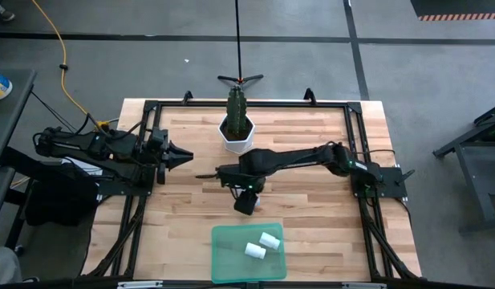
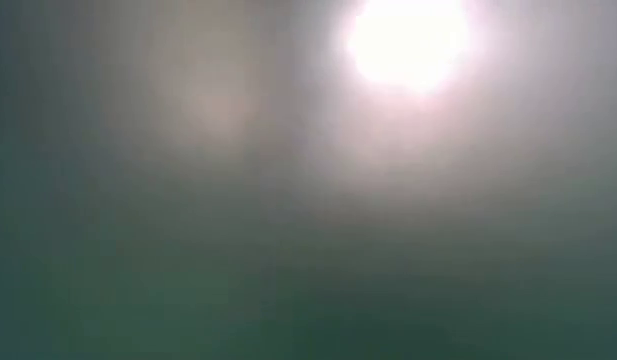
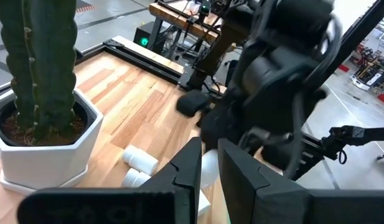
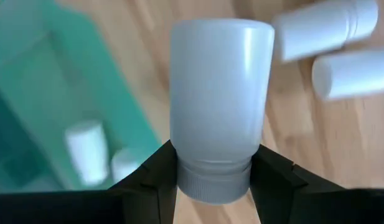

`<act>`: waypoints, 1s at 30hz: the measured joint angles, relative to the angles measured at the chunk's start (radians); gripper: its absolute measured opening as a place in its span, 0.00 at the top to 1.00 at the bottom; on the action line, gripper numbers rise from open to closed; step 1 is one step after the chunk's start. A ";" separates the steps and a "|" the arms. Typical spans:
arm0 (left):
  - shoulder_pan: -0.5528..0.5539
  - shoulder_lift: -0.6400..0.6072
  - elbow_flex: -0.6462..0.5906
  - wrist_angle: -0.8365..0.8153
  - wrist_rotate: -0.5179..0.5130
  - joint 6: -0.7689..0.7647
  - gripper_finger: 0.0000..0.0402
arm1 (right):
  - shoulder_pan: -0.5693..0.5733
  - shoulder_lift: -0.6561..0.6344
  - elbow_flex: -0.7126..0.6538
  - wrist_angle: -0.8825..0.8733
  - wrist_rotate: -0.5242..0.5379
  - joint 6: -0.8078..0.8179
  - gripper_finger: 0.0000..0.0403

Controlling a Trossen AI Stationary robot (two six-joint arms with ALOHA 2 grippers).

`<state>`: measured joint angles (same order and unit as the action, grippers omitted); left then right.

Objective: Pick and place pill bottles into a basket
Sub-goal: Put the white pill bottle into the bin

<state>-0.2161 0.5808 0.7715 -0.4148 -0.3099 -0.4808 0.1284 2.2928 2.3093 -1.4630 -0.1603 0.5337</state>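
Right wrist view gives us the clearest reading: the right gripper (image 4: 213,177) is closed on a white pill bottle (image 4: 220,106), pinching it at the cap end, with the bottle's long axis running straight out between the fingers. In the high view we find this gripper (image 1: 245,202) over the wooden surface (image 1: 311,217), just short of the green basket (image 1: 231,265), which lies toward the front edge and already contains two bottles (image 1: 263,245). We judge that the coming move is a short carry forward over the basket rim, then release. More loose bottles (image 4: 341,46) lie on the surface near the gripper. The left gripper (image 1: 183,156) waits closed and empty at the left side, well apart from the basket, so the right arm is the nearer one. The low view shows nothing usable.
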 joint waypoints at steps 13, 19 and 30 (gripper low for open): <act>0.000 0.000 0.000 -0.012 0.000 0.013 0.78 | 0.080 -0.079 0.000 -0.108 -0.275 0.067 0.64; 0.000 0.007 0.000 -0.015 0.002 0.030 0.78 | 0.101 -0.074 0.000 -0.107 -0.317 0.147 0.64; 0.000 0.044 0.000 -0.016 0.012 0.030 0.78 | 0.151 -0.058 -0.002 -0.109 -0.438 0.323 0.64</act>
<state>-0.2161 0.6243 0.7715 -0.4305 -0.2979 -0.4503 0.2791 2.2346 2.3077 -1.5715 -0.5982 0.8563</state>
